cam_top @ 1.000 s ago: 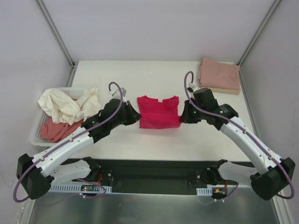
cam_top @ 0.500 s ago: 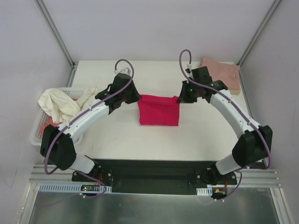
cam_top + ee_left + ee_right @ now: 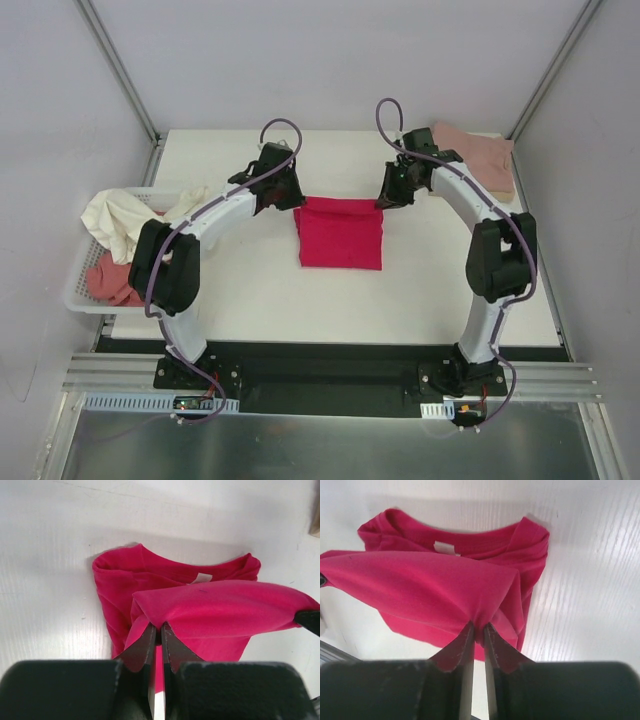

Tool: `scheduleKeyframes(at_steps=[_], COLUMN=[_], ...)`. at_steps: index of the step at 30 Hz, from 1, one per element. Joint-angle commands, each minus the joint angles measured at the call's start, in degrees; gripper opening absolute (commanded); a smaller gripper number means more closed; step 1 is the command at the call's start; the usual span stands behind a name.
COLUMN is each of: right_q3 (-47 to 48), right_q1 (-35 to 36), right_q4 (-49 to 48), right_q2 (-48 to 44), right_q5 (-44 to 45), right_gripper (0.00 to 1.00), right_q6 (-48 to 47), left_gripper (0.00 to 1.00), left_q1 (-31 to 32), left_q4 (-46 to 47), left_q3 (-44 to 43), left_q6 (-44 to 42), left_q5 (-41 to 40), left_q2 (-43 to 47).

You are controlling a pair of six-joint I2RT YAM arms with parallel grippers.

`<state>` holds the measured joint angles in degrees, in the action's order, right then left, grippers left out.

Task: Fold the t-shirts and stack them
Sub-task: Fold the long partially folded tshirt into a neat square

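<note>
A crimson-red t-shirt (image 3: 340, 235) lies partly folded in the middle of the table. My left gripper (image 3: 291, 199) is shut on its far-left corner and my right gripper (image 3: 384, 198) pinches its far-right corner. In the left wrist view the left gripper (image 3: 156, 626) nips a fold of the red t-shirt (image 3: 215, 607), stretched above the collar. In the right wrist view the right gripper (image 3: 478, 626) holds the red t-shirt (image 3: 420, 585) the same way, its jaws a thin slit apart with cloth between them. A dusty pink t-shirt (image 3: 473, 157) lies folded at the back right.
A white lattice basket (image 3: 76, 290) stands at the table's left edge. A crumpled cream t-shirt (image 3: 128, 222) and a salmon-pink one (image 3: 108, 281) lie in it. Under the pink folded shirt a tan edge (image 3: 480, 193) shows. The enclosure's walls ring the table.
Both arms have swung away from their bases to the far side, carrying the red t-shirt's near edge over towards its collar end. The shirt's upper layer is still held in the air.
</note>
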<state>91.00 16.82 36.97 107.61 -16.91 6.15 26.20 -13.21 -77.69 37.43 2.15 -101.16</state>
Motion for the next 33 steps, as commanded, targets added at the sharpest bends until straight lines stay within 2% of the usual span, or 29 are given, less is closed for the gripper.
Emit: scheduleKeyframes(at_steps=[1, 2, 3, 5, 6, 7, 9, 11, 14, 15, 16, 18, 19, 21, 23, 26, 28, 33], right_q3=[6.0, 8.6, 10.1, 13.4, 14.2, 14.7, 12.6, 8.5, -3.9, -7.4, -15.0, -21.2, -26.2, -28.9, -28.6, -24.8, -23.7, -14.0], right_q1=[-1.3, -1.3, -1.7, -1.8, -2.0, -1.9, -1.8, -1.5, -0.7, -0.2, 0.0, -0.1, -0.2, -0.4, -0.6, -0.6, -0.6, 1.3], right_q4=[0.6, 0.9, 2.2, 2.8, 3.9, 4.5, 4.6, 2.9, -2.7, -7.7, -10.1, -16.7, -18.0, -18.4, -15.8, -11.8, -12.6, -9.3], right_q2=[6.3, 7.7, 9.1, 11.5, 11.6, 10.5, 7.5, 0.1, -13.7, -17.7, -25.7, -35.9, -38.5, -42.1, -40.7, -35.2, -31.9, -17.0], right_q5=[0.2, 0.9, 1.0, 2.1, 3.0, 3.5, 4.2, 6.8, 11.9, 13.4, 14.8, 18.7, 19.7, 19.9, 17.4, 9.0, 5.1, 6.6], right_gripper=[0.19, 0.26, 0.39, 0.57, 0.71, 0.95, 0.97, 0.97, 0.97, 0.97, 0.97, 0.97, 0.97, 0.97, 0.97, 0.97, 0.97, 0.97], right_q6=[-0.6, -1.0, -1.2, -1.9, -1.9, -2.5, -2.7, -3.2, -3.4, -3.5, -3.5, -1.8, -1.0, 1.0, -1.7, -3.9, -3.6, -3.8], left_gripper=[0.00, 0.11, 0.24, 0.60, 0.69, 0.76, 0.99, 0.99, 0.99, 0.99, 0.99, 0.99, 0.99, 0.99, 0.99, 0.99, 0.99, 0.99], left_q1=[-2.1, -2.8, -3.2, -3.9, -3.9, -3.9, -3.9, -3.7, -3.4, -3.3, -2.7, -2.1, -1.2, 0.1, 2.0, 3.8, 3.8, 3.8], left_q4=[-0.9, -1.4, -1.7, -3.6, -4.1, -4.7, -5.2, -5.2, -5.2, -5.2, -5.2, -5.2, -5.2, -5.2, -5.2, -5.2, -5.2, -5.2], left_q3=[-4.0, -5.4, -6.3, -8.9, -9.5, -9.8, -9.0, -6.1, 0.2, 1.9, 5.5, 9.3, 13.0, 16.9, 22.4, 29.8, 34.9, 44.0], left_q6=[-1.6, -1.7, -1.8, -1.9, -2.0, -2.2, -2.3, -2.2, -1.2, -1.1, -0.9, -0.6, -0.3, 0.2, 1.3, 3.2, 4.5, 6.5], left_q5=[0.2, 0.7, 1.4, 3.0, 3.6, 3.6, 4.8, 5.3, 5.3, 4.7, 4.4, 3.1, 2.7, 1.1, 0.1, -1.0, -1.3, -1.8], left_q2=[-4.2, -5.2, -7.1, -8.3, -8.4, -8.0, -4.8, -1.7, 5.5, 9.4, 11.6, 18.2, 20.5, 27.1, 33.1, 39.7, 42.3, 48.9])
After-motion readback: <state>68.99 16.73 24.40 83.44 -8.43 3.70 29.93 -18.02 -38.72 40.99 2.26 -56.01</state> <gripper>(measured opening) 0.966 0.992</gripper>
